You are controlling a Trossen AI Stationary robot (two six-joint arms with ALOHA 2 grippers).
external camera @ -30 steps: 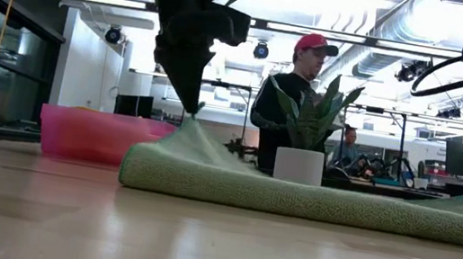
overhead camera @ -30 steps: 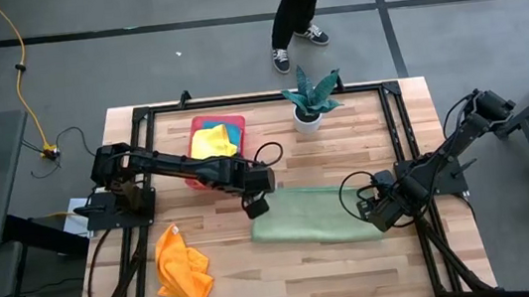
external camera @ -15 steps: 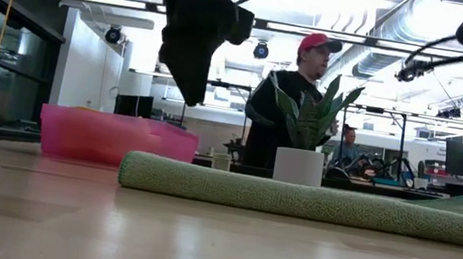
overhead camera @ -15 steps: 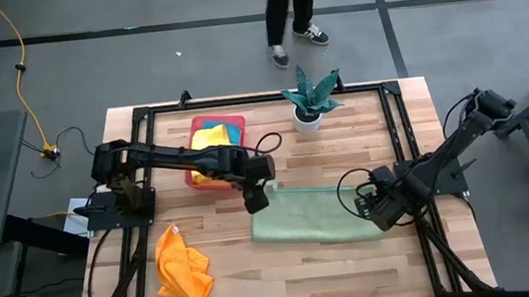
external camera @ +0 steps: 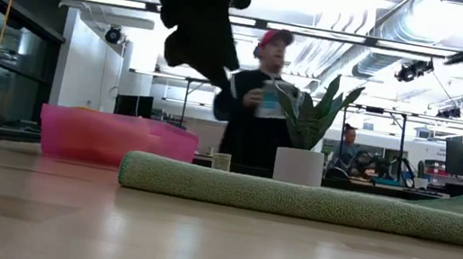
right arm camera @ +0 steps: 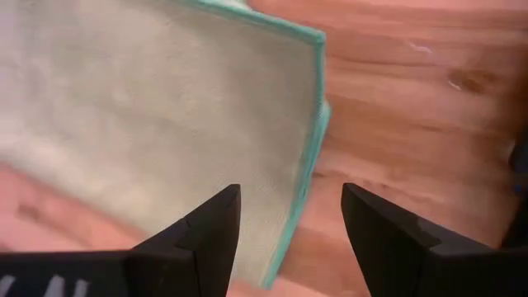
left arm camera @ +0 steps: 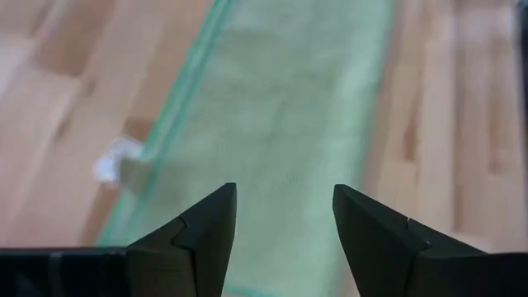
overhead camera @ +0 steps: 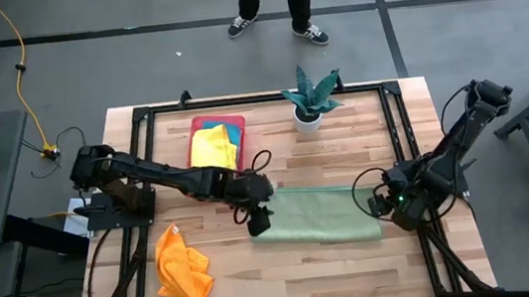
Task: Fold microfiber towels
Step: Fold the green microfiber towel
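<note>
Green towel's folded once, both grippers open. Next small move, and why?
Probably lower the left gripper onto the light green towel at its near end and pinch it for a second fold: it lies flat as a long strip, and both open grippers, the right gripper too, hover empty over its ends.

The table is pale wood in narrow glued strips, smooth with a soft sheen (it mirrors the room faintly in the low view). The light green towel is matt, nubby cloth with a stitched teal hem. The orange towel is the same soft fabric, crumpled. The pink tray looks like translucent plastic, slightly glossy. The plant pot is plain matt white. The left gripper has dull black fingers, seemingly hard plastic.
</note>
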